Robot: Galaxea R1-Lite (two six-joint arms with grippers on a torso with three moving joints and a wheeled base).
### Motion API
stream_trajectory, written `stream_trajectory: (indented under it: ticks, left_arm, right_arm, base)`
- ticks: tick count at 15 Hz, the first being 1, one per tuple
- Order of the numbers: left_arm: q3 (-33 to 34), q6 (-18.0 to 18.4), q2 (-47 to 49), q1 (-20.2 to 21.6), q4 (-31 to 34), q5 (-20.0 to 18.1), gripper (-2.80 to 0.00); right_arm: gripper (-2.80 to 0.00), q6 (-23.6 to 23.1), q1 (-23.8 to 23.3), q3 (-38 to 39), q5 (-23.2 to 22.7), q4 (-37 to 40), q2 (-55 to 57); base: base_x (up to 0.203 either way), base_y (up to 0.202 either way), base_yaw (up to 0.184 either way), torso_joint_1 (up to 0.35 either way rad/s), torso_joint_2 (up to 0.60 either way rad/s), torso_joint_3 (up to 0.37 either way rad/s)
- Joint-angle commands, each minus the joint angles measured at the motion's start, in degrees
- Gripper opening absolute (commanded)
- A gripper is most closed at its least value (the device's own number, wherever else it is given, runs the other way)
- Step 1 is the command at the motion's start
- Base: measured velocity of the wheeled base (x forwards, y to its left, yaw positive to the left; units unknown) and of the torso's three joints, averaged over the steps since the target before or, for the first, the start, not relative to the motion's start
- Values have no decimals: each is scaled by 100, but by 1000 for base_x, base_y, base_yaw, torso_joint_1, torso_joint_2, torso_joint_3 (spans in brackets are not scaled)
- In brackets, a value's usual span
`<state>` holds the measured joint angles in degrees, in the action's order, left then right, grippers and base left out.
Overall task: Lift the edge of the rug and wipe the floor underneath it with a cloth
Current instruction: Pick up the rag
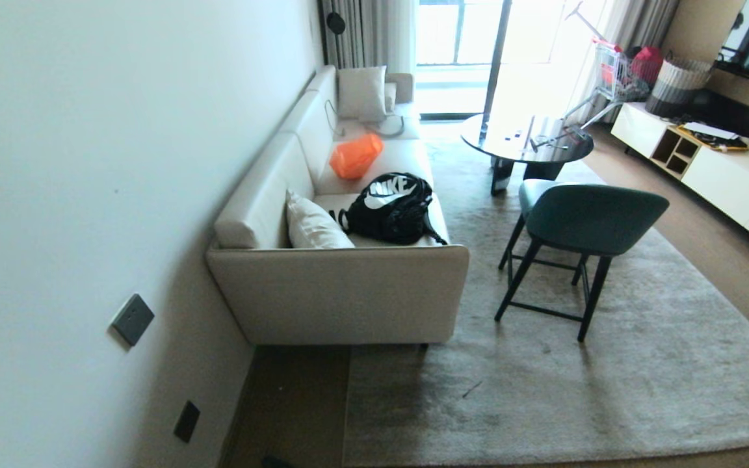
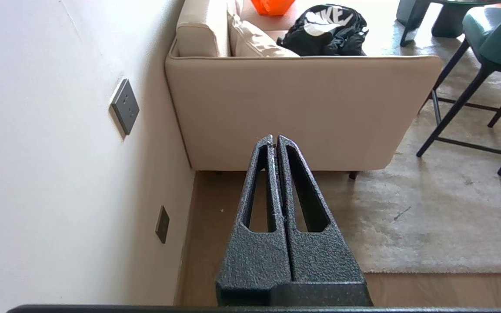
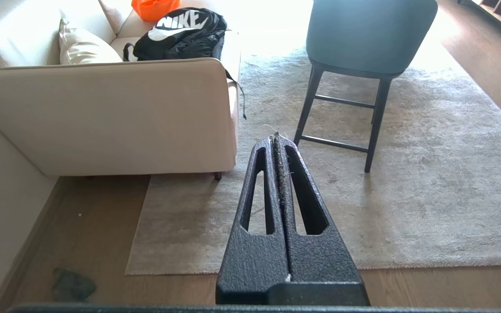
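Head view: large light grey short-pile rug (image 1: 576,377) lies flat on the brown wooden board floor (image 1: 296,403); its near-left corner sits just clear of the cream sofa (image 1: 342,292). No arm shows.

Left wrist view: left pincer (image 2: 275,139) clenched, empty, aimed at the sofa end, rug edge (image 2: 429,270) off to its right.

Right wrist view: right pincer (image 3: 276,140) clenched, empty, above the rug. Small dark grey cloth (image 3: 73,284) lies on bare floor beside the rug corner (image 3: 131,270), left of this pincer; the left arm is judged nearer.
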<state>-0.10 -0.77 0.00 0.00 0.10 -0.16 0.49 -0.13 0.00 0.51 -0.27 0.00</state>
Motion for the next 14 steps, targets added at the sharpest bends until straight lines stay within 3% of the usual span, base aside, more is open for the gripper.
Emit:
stream_trajectory:
  ticks: [1,14]
  left_arm:
    - [1,-2,0,0,-1,-2,-280]
    - [1,-2,0,0,-1,-2,-280]
  right_arm:
    - [-280,-5,-1,0,2,0,6]
    - [-280,22,5,0,2,0,9]
  base:
    - [0,0,0,0,0,0]
    - [0,0,0,0,0,0]
